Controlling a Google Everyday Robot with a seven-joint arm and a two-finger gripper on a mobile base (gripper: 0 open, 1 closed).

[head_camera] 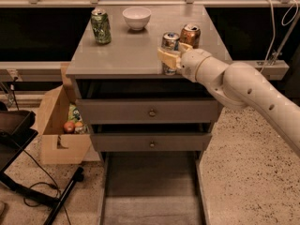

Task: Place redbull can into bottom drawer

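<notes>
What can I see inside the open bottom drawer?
The bottom drawer shows only its bare grey floor; its near end lies outside the picture. The redbull can stands on the cabinet top, with the pincer at its lower part.

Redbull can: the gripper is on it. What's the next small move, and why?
Probably opening the fingers to let go of the can, just set down. The gripper is at the slim silver-and-blue redbull can, close beside the orange-gold can on the grey cabinet top; letting go allows a fresh grip before lowering to the open grey bottom drawer.
</notes>
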